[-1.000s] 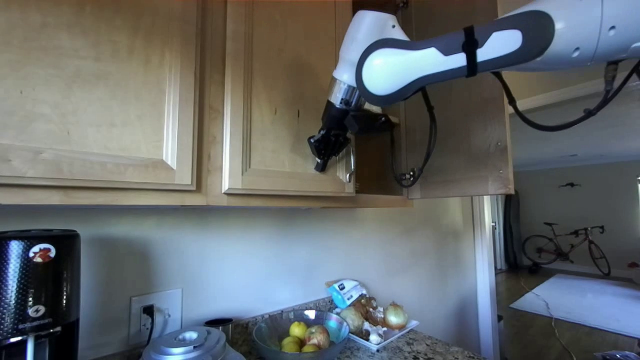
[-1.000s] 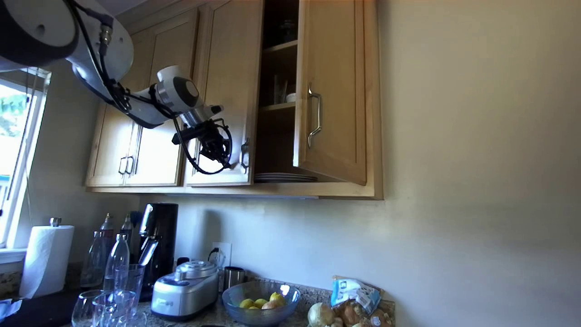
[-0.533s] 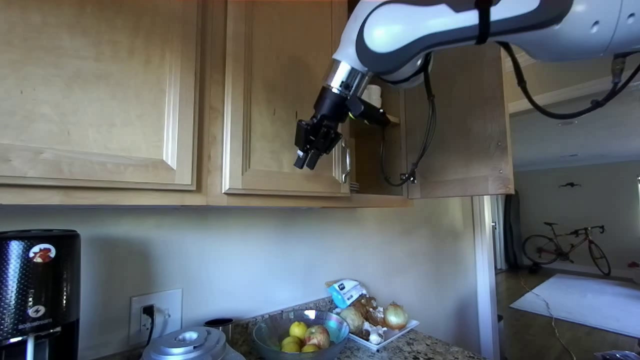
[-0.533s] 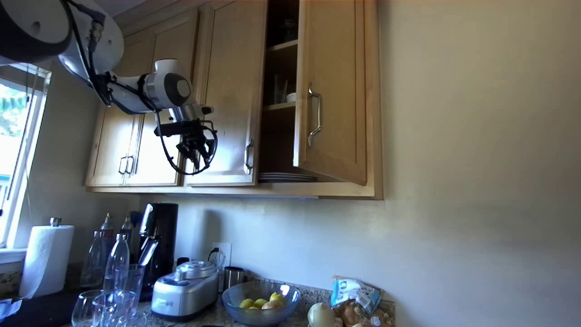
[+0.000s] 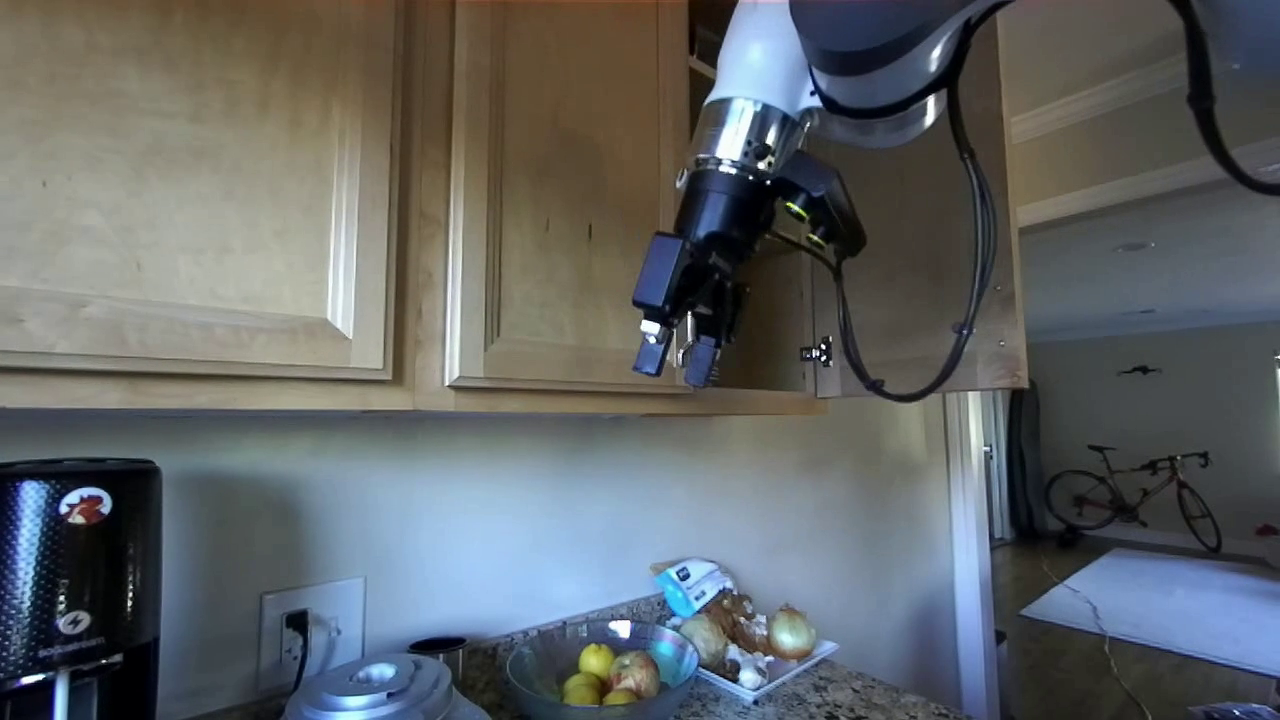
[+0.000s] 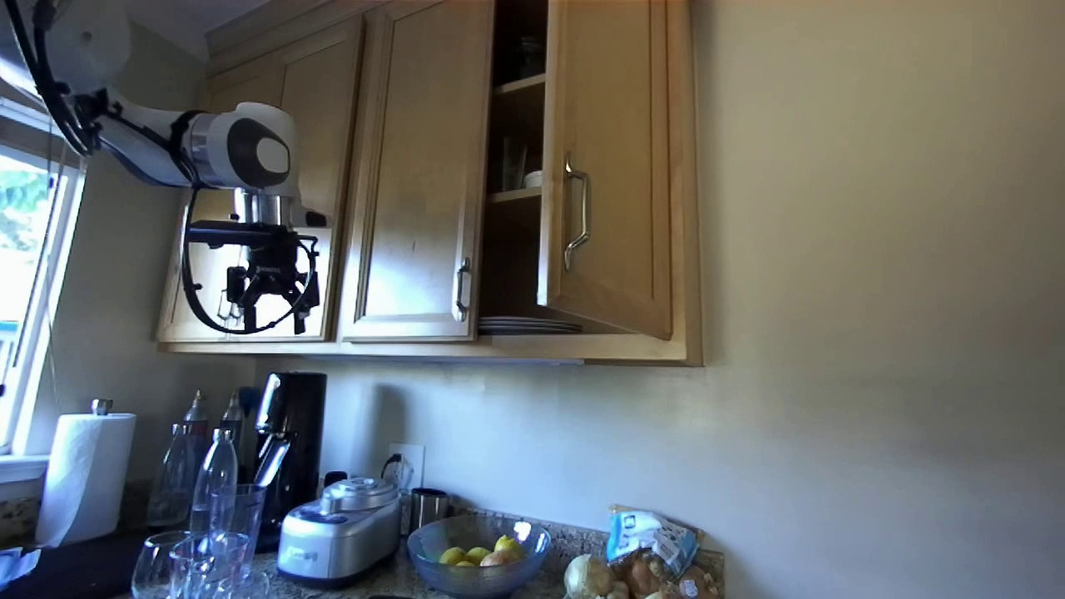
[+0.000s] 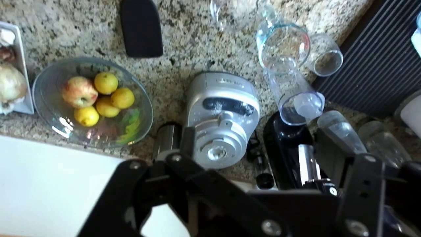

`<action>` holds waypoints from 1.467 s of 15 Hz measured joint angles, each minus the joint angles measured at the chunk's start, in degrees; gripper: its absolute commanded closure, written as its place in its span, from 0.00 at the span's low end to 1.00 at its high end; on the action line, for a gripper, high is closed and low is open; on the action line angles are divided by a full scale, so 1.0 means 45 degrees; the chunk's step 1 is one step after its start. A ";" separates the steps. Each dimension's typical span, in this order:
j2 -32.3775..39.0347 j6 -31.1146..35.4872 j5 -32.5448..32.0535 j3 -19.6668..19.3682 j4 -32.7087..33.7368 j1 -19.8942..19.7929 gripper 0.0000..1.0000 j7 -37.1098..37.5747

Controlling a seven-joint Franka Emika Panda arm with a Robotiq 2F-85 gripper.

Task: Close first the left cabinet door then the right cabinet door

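The left cabinet door (image 5: 570, 180), a maple panel, lies about flush with its frame; its bar handle (image 6: 462, 289) is at the right edge. Beside it the right cabinet door (image 6: 616, 150) is swung outward from its right-hand hinges, with its handle (image 6: 582, 212) on the free edge. Its inner face (image 5: 920, 280) shows in an exterior view, partly behind the arm. My gripper (image 5: 677, 362) points down, its fingers spread with nothing between them. It hangs out in front of the doors, apart from both (image 6: 275, 319). From the wrist, the gripper (image 7: 260, 153) is over the counter; neither door is seen there.
Plates (image 6: 528, 325) sit inside the cabinet. Below, the counter holds a fruit bowl (image 7: 93, 102), a silver appliance (image 7: 223, 115), a tall black machine (image 6: 291, 449), several glasses and bottles, and a tray of onions (image 5: 765, 672). Another cabinet door (image 5: 190, 180) is farther left.
The left door has swung inward a little. My gripper has drawn back from it, turned to point down, and its fingers have gone from together to spread. The right door has not moved.
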 measured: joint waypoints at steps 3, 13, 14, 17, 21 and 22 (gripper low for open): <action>-0.0542 -0.0369 0.0317 0.0165 -0.1117 0.0029 0.00 0.0720; -0.0600 -0.0399 0.0473 0.0278 -0.1465 0.0027 0.00 0.0991; -0.0634 -0.0417 0.0445 0.0266 -0.1488 0.0026 0.00 0.0979; -0.1255 -0.0803 0.0347 -0.0039 -0.1858 -0.0009 0.00 0.0825; -0.3097 -0.1633 0.0037 -0.0804 -0.2883 -0.0213 0.00 0.0652; -0.3631 -0.1800 -0.0100 -0.1005 -0.3168 -0.0304 0.00 0.0637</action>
